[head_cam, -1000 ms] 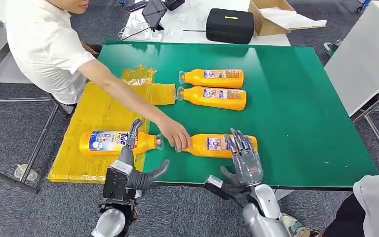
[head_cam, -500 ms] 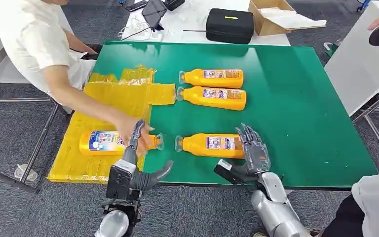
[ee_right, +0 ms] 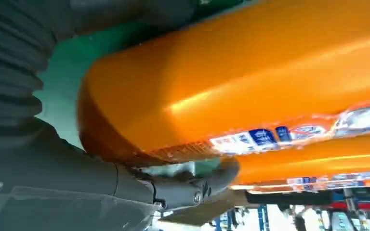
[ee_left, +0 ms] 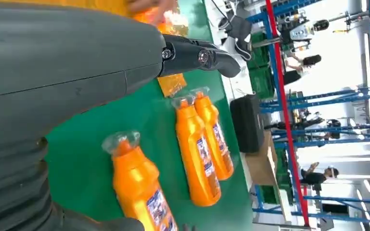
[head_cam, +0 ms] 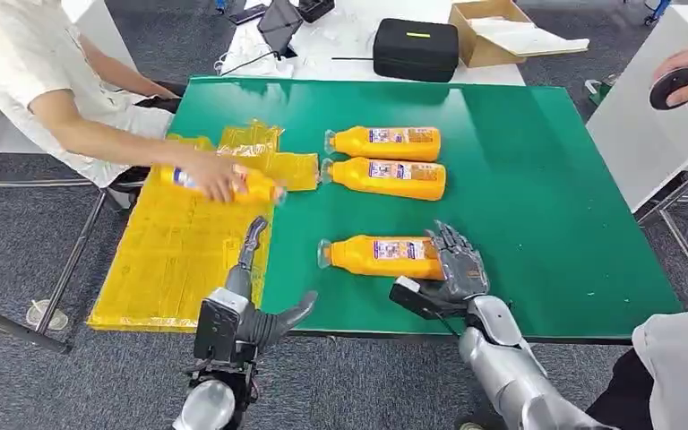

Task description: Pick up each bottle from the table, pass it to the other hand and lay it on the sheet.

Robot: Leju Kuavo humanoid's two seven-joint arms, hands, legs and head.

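Three orange bottles lie on the green table (head_cam: 537, 179): two side by side at the far middle (head_cam: 385, 141) (head_cam: 385, 178), and the nearest bottle (head_cam: 376, 256) close to the front edge. My right hand (head_cam: 455, 266) grips the nearest bottle's base end, fingers curled over it; in the right wrist view the bottle (ee_right: 250, 72) lies between thumb (ee_right: 192, 187) and fingers. My left hand (head_cam: 249, 300) hovers open at the front edge, beside the yellow sheet (head_cam: 175, 255). A person's hand (head_cam: 219, 182) holds another bottle over the sheet's far part.
A person sits at the table's left side, arm over the sheet. Beyond the table stand a black case (head_cam: 417, 47) and a cardboard box (head_cam: 493, 25). At the right, a white table (head_cam: 654, 125), another person's hand with a dark round object (head_cam: 681, 85), and clothing (head_cam: 685, 367).
The person lifted the bottle from the sheet's near part and carried it toward the far left. My right hand moved onto the nearest bottle's base and curled over it. My left hand barely moved.
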